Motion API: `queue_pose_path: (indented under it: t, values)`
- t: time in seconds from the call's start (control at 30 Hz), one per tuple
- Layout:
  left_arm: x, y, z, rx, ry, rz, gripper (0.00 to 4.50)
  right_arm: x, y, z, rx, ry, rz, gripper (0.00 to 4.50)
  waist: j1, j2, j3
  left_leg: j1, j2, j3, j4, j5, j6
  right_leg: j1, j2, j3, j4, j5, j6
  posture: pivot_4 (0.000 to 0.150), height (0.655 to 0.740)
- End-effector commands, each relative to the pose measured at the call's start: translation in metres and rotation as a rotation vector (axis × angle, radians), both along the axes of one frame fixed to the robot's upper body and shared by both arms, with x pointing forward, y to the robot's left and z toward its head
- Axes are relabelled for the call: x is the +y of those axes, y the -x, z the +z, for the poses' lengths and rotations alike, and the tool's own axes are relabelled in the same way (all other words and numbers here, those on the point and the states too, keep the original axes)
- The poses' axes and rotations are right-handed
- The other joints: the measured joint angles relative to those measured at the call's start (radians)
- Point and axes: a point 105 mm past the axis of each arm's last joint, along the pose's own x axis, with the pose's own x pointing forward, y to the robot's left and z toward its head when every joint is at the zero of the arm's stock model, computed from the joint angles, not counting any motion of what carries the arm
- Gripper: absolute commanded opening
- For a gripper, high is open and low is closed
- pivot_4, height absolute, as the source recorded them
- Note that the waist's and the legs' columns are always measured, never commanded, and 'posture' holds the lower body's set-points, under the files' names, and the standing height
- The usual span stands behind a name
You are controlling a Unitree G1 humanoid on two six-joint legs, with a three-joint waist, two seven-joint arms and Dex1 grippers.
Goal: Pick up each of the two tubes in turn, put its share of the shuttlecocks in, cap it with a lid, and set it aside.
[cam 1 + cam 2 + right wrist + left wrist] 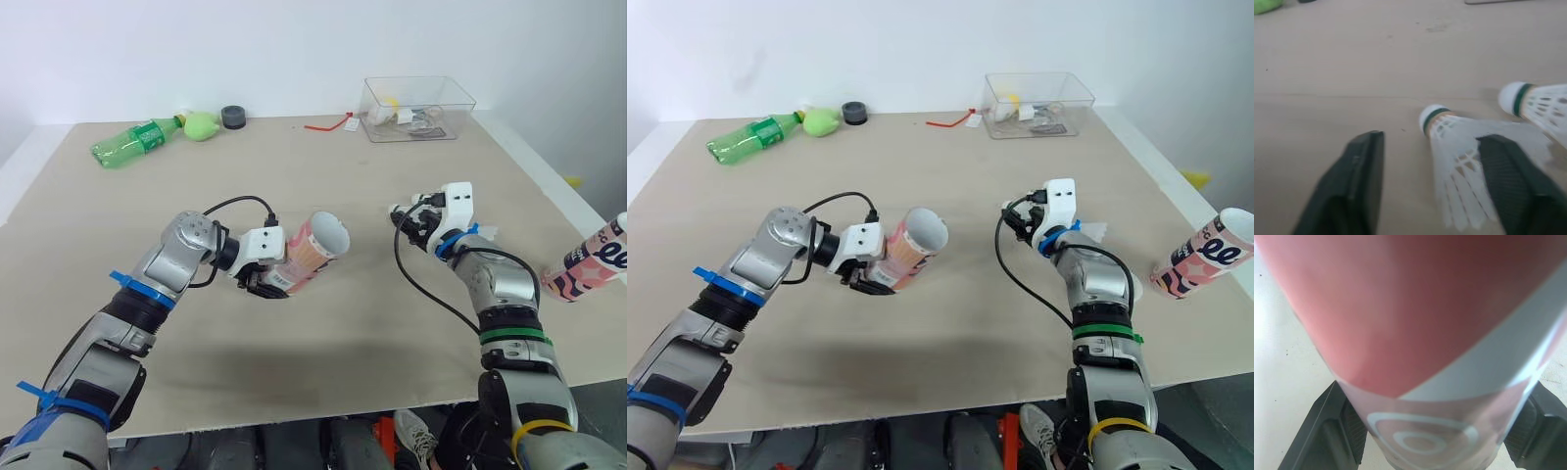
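Currently, the left gripper [263, 284] is clamped around the base of a pink-and-white cylindrical cardboard tube [318, 250], held tilted over the beige table [343, 343]. The right gripper [1431, 144] is spread around a white feathered shuttlecock [1452, 152] lying on the table, with a second shuttlecock [1533, 103] just beside it. A second pink-and-white tube [588, 259] rests at the table's right edge.

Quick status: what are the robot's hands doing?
Left pincer shut on tilted pink-and-white cardboard tube, uncapped. Right pincer open over white feather shuttlecock. Second shuttlecock close beside.
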Motion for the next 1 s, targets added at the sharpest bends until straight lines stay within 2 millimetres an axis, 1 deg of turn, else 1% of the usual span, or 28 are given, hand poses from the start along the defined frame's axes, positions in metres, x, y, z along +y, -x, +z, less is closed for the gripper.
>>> queue_pose_path:
  t: [0.03,0.1,0.13,0.17,0.4,0.5,0.57,0.6,0.63,0.7,0.77,0.8,0.87,0.93,1.0]
  values:
    - [-0.007,0.002,0.006,-0.007,0.013,-0.034,3.06,0.004,-0.005,0.017,-0.068,0.023,0.037,1.47,0.000,0.000,0.000,0.000,0.000,0.000,0.000,0.000,0.000,0.000,0.000,0.000,0.000,0.000,0.000,0.150,0.7400]
    - [-0.010,0.006,0.010,0.023,0.052,-0.050,3.06,0.006,-0.005,0.016,-0.071,0.034,0.054,0.74,0.001,0.000,0.000,0.000,0.000,0.000,0.000,0.000,0.000,0.000,0.000,0.000,0.000,0.000,0.000,0.150,0.7400]
    - [-0.011,0.007,0.011,0.030,0.070,-0.061,3.06,0.006,-0.006,0.016,-0.072,0.035,0.057,0.30,0.001,0.000,0.000,0.000,0.000,0.000,0.000,0.000,0.000,0.000,0.000,0.000,0.000,0.000,0.000,0.150,0.7400]
    - [-0.012,0.008,0.013,0.037,0.085,-0.067,3.06,0.006,-0.006,0.017,-0.077,0.038,0.063,0.02,0.001,0.000,0.000,0.000,0.000,0.000,0.000,0.000,0.000,0.000,0.000,0.000,0.000,0.000,0.000,0.150,0.7400]
    - [-0.007,0.003,0.008,0.020,0.047,-0.070,3.06,0.008,-0.008,0.022,-0.105,0.062,0.093,0.02,-0.002,0.000,0.000,0.000,0.001,0.000,0.000,0.000,0.000,0.000,0.001,0.000,0.000,0.000,0.000,0.150,0.7400]
    - [-0.006,0.000,0.007,0.018,0.046,-0.054,3.06,0.010,-0.005,0.034,-0.173,0.128,0.132,0.02,-0.001,0.000,0.000,0.000,0.001,0.000,0.000,0.000,0.000,0.000,0.002,0.000,0.000,0.001,-0.001,0.150,0.7400]
    - [-0.004,-0.005,0.005,0.012,0.042,-0.026,3.06,0.012,-0.001,0.054,-0.254,0.190,0.179,0.02,-0.001,0.001,0.000,0.000,0.001,0.000,0.000,0.000,0.000,0.000,0.002,0.000,0.000,0.001,-0.001,0.150,0.7400]
    - [-0.003,-0.007,0.003,0.006,0.039,-0.009,3.06,0.014,0.004,0.066,-0.303,0.233,0.219,0.02,-0.001,0.001,0.001,0.000,0.001,0.000,0.000,0.000,0.000,0.000,0.001,0.000,0.000,0.001,-0.001,0.150,0.7400]
    - [-0.001,-0.011,0.003,0.003,0.041,0.016,3.06,0.018,0.013,0.084,-0.378,0.308,0.291,0.02,0.000,0.002,0.001,0.000,0.001,0.000,0.001,0.000,0.000,0.000,0.001,0.000,0.000,0.001,0.000,0.150,0.7400]
    - [0.001,-0.015,0.004,0.003,0.051,0.044,3.06,0.025,0.029,0.109,-0.477,0.412,0.401,0.02,0.001,0.004,0.002,-0.001,0.001,0.000,0.002,0.000,0.000,-0.001,0.001,0.000,0.000,0.001,0.000,0.150,0.7400]
    - [0.003,-0.019,0.006,0.012,0.064,0.067,3.06,0.034,0.049,0.126,-0.566,0.536,0.542,0.02,0.001,0.004,0.002,-0.001,0.001,0.000,0.002,0.000,0.000,-0.001,0.001,0.000,0.000,-0.001,0.002,0.150,0.7400]
    - [0.003,-0.020,0.006,0.013,0.067,0.074,3.06,0.037,0.056,0.129,-0.588,0.577,0.590,0.02,0.001,0.004,0.002,-0.001,0.001,0.000,0.003,-0.001,0.001,0.000,0.002,0.000,0.000,-0.001,0.002,0.150,0.7400]
    - [0.006,-0.021,0.005,0.021,0.061,0.086,3.06,0.051,0.077,0.138,-0.646,0.677,0.746,0.02,0.000,0.004,0.002,0.000,0.002,-0.001,0.003,-0.001,0.001,0.000,0.003,0.000,0.000,-0.001,0.002,0.150,0.7400]
    - [0.007,-0.021,0.005,0.022,0.060,0.087,3.06,0.065,0.094,0.141,-0.688,0.768,0.880,0.02,0.000,0.004,0.002,0.000,0.003,0.000,0.004,-0.001,0.001,0.000,0.005,0.000,0.000,-0.001,0.002,0.150,0.7400]
    - [0.006,-0.021,0.006,0.029,0.066,0.085,3.06,0.075,0.104,0.140,-0.703,0.816,0.964,0.02,0.000,0.004,0.002,0.000,0.004,0.000,0.005,-0.001,0.001,0.000,0.007,0.000,0.000,-0.001,0.002,0.150,0.7400]
